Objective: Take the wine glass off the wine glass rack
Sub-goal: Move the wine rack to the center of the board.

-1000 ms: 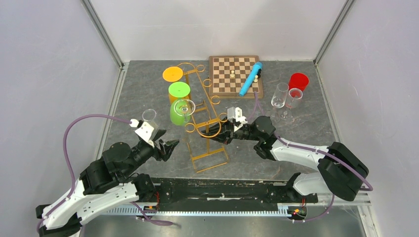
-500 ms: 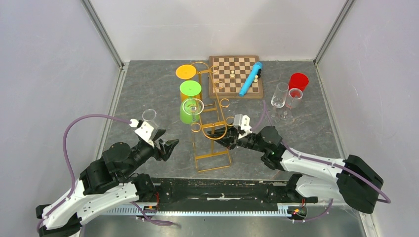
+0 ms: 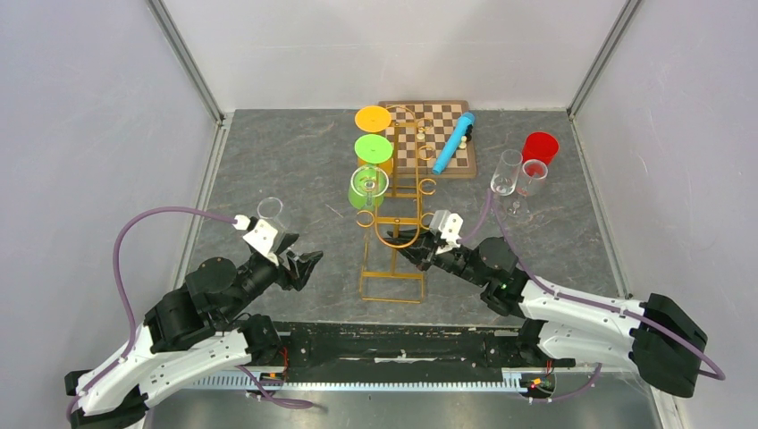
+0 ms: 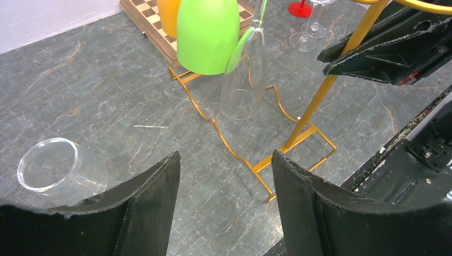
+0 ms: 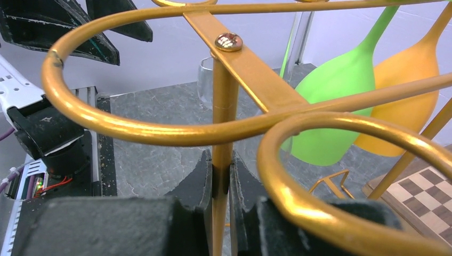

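Note:
The gold wire wine glass rack [image 3: 394, 234] stands at mid-table. An orange [image 3: 373, 118], a green [image 3: 374, 147] and a clear wine glass [image 3: 368, 183] hang upside down from its left side. My right gripper [image 3: 418, 254] is shut on the rack's upright post [image 5: 224, 106]; in the right wrist view, the gripper [image 5: 221, 181] has both pads pressed on the post. My left gripper [image 3: 307, 262] is open and empty, left of the rack's base. In the left wrist view, the gripper [image 4: 225, 160] faces the clear wine glass [image 4: 242, 85], the green one [image 4: 208, 34] and the rack [image 4: 325, 90].
A clear tumbler [image 3: 270, 212] stands by my left gripper, also in the left wrist view [image 4: 50, 165]. A wooden chessboard [image 3: 442, 130] with a blue cylinder [image 3: 454, 143] sits behind the rack. Two clear stemmed glasses [image 3: 507, 174] and a red cup [image 3: 540, 146] stand at the right.
My right gripper, shut on the post, has pulled the rack and its hanging glasses to the right and turned it more upright in view. The left arm has not moved.

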`<action>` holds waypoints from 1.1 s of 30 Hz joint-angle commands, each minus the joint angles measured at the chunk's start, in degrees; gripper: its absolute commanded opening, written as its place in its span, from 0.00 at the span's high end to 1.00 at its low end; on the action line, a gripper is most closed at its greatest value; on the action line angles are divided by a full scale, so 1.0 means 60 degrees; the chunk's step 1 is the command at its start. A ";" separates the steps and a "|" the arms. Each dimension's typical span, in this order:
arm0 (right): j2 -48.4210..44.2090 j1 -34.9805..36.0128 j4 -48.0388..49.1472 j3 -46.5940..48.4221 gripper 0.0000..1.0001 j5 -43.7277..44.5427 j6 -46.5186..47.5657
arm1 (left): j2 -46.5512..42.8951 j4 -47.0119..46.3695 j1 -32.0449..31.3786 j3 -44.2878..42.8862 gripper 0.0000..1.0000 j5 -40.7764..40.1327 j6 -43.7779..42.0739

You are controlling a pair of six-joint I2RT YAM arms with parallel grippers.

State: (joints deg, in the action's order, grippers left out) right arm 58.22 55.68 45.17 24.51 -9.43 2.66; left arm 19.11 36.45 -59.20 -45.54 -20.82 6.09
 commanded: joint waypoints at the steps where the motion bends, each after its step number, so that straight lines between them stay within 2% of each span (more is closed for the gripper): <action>1: -0.0209 0.0021 -0.0569 0.0089 1.00 0.0170 0.0963 | 0.0068 -0.0347 0.0053 0.0020 0.30 -0.0148 0.0516; 15: -0.1321 0.0021 -0.2533 0.0061 1.00 0.0029 0.1157 | 0.0591 -0.0470 0.0053 -0.0447 0.29 -0.0257 0.1236; 26: -0.1658 0.0023 -0.2866 -0.0245 0.82 0.0242 0.1154 | 0.1340 -0.0770 0.0052 -0.1163 0.28 -0.0109 0.2151; 30: -0.1864 0.0019 -0.2870 -0.0443 0.70 0.0389 0.1121 | 0.1526 -0.0869 0.0052 -0.1385 0.28 -0.0176 0.2335; 33: -0.2037 0.0019 -0.2870 -0.0593 0.65 0.0509 0.1096 | 0.1615 -0.0994 0.0059 -0.1433 0.28 -0.0219 0.2479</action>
State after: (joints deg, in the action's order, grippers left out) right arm 47.51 55.66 29.06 22.26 -7.84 7.79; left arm 27.86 34.15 -59.16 -51.86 -20.93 17.15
